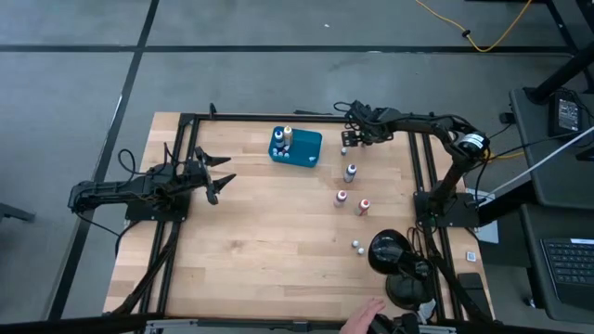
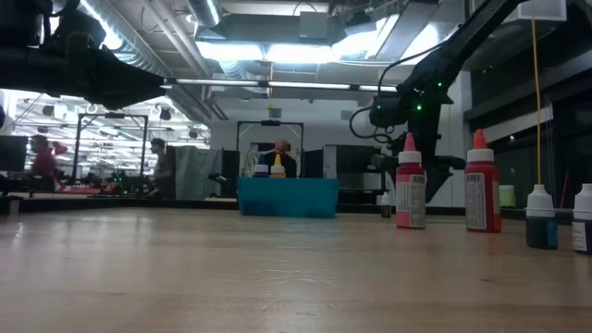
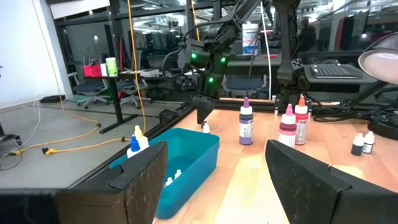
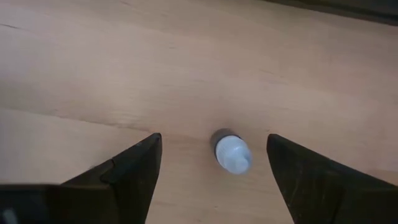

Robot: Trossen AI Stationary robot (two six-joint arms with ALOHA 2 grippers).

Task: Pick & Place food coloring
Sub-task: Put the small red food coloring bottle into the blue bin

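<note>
Food coloring vial sits between our right tool's spread fingers; next we lower and close. Left tool waits, parted

Workshop room, grey floor
Concrete floor, yellow cable, ceiling lights, office chairs, desk lamp.

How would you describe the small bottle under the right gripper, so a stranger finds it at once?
Start at the teal tray near the table's far edge. Just right of it, below the open right gripper, stands a tiny white-capped vial. Unlike the taller purple bottle nearby, it is very short.
</note>
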